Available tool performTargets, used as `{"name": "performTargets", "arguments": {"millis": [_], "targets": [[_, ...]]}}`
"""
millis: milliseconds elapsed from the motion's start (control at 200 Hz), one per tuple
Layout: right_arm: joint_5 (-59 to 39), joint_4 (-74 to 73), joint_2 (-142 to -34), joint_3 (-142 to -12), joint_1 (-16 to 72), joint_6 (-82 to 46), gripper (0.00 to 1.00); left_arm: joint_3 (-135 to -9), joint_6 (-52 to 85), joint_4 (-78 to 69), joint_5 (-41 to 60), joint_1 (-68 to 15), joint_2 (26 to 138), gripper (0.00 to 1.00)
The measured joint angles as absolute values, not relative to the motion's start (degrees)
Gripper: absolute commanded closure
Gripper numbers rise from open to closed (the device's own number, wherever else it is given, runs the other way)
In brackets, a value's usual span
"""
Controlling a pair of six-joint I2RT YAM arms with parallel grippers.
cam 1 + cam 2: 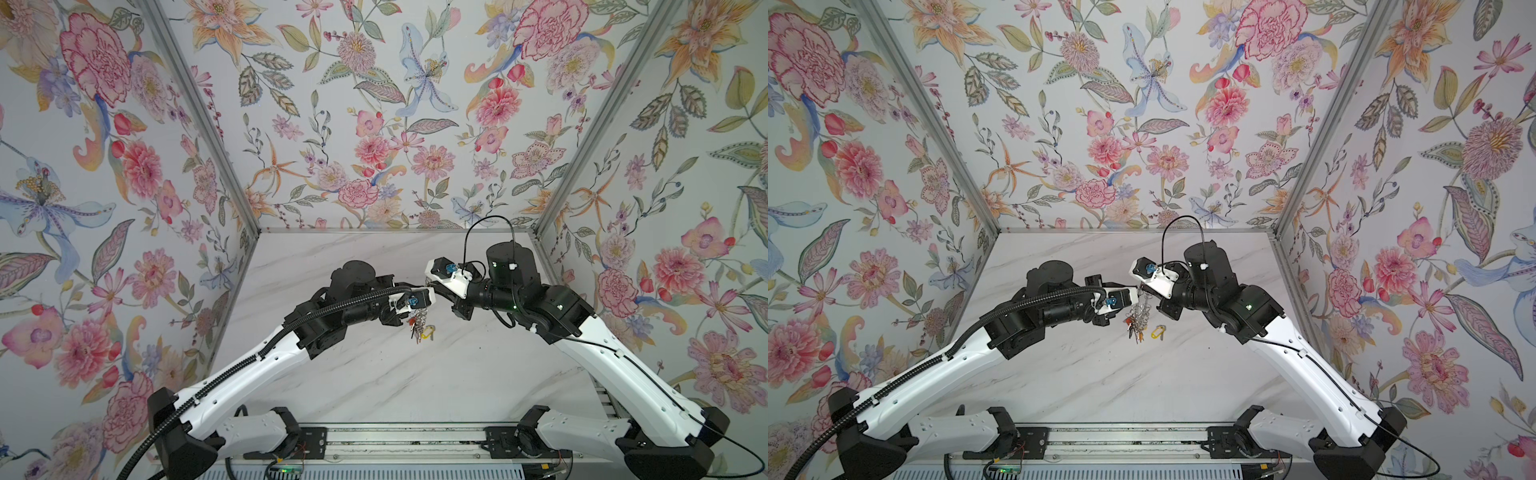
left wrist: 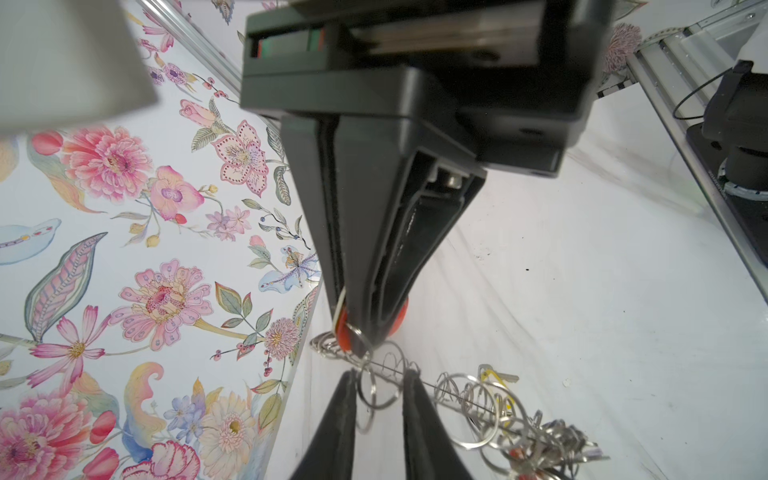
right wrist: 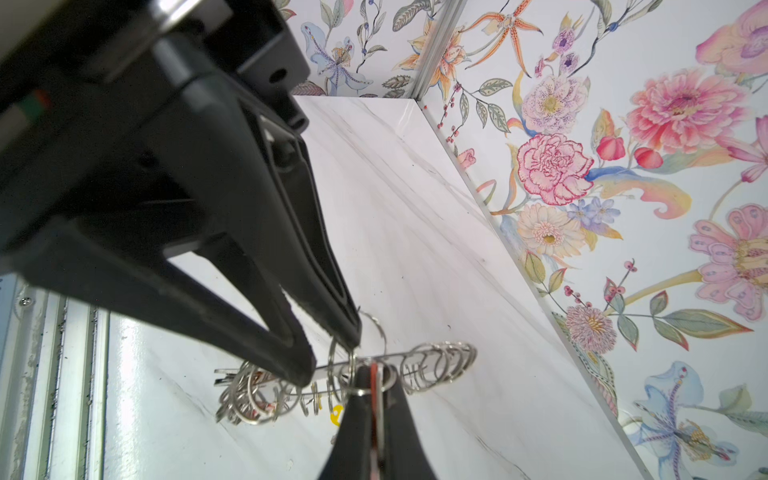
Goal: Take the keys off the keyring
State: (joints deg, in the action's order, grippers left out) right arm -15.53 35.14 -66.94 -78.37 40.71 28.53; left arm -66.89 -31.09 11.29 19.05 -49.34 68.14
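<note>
The keyring [image 3: 409, 358] hangs edge-on above the table between both grippers, its rim fringed with wire loops. My right gripper [image 3: 376, 370] is shut on the red tag [image 3: 375, 388] of a key that still hangs on one loop. My left gripper [image 2: 380, 374] is open, its fingers [image 2: 345, 415] standing either side of the ring's edge with a loop [image 2: 376, 388] in the gap. The other keys [image 1: 417, 326] dangle in a bunch below the ring. A yellow-tagged key [image 1: 1158, 332] lies loose on the table beside the bunch.
The white marble table [image 1: 374, 374] is walled on three sides by floral panels [image 1: 124, 208]. An aluminium rail [image 1: 395, 440] with both arm bases runs along the front edge. Both forearms slope in from the front corners and meet mid-table.
</note>
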Motion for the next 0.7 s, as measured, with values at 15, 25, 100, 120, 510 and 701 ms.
{"name": "performTargets", "arguments": {"millis": [15, 25, 100, 120, 510, 701], "targets": [[-15.44, 34.89, -66.89, -78.30, 40.66, 28.27, 1.00, -66.67, -30.85, 11.14, 19.00, -49.19, 67.94, 0.60], [-15.33, 34.81, -66.85, -78.24, 40.64, 27.99, 1.00, -66.59, -30.83, 11.09, 19.05, -49.12, 67.85, 0.58], [-14.87, 33.98, -66.41, -77.60, 40.47, 26.44, 1.00, -65.84, -28.53, 10.39, 19.05, -48.21, 67.13, 0.48], [-14.66, 33.76, -66.19, -77.32, 40.47, 25.93, 1.00, -65.73, -28.23, 10.24, 19.00, -47.94, 66.94, 0.47], [-6.96, 30.89, -65.73, -74.43, 43.68, 13.89, 1.00, -60.95, -13.58, 6.28, 20.60, -46.04, 60.64, 0.44], [-2.17, 30.26, -66.11, -74.17, 45.71, 8.84, 1.00, -56.64, -6.61, 5.28, 21.12, -47.83, 59.83, 0.49]]}}
